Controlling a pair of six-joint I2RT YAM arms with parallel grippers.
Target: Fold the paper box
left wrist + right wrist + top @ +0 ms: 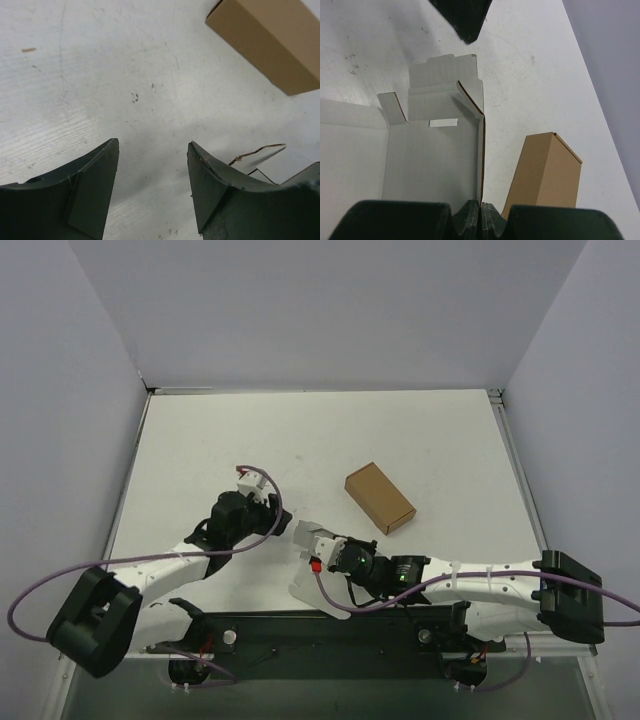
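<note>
Found left gripper spread open and empty above table. Noted paper box just right of it, held partly folded above table, right wall raised and pinched in closed right gripper. Recorded brown box near, further right.

place: robot lab cell | cue: white table, plain grey walls

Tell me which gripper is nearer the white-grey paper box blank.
Right. The right gripper is on the thin white-grey paper box blank, jaws shut on its raised side panel. The left gripper is open alongside it, holding nothing.
</note>
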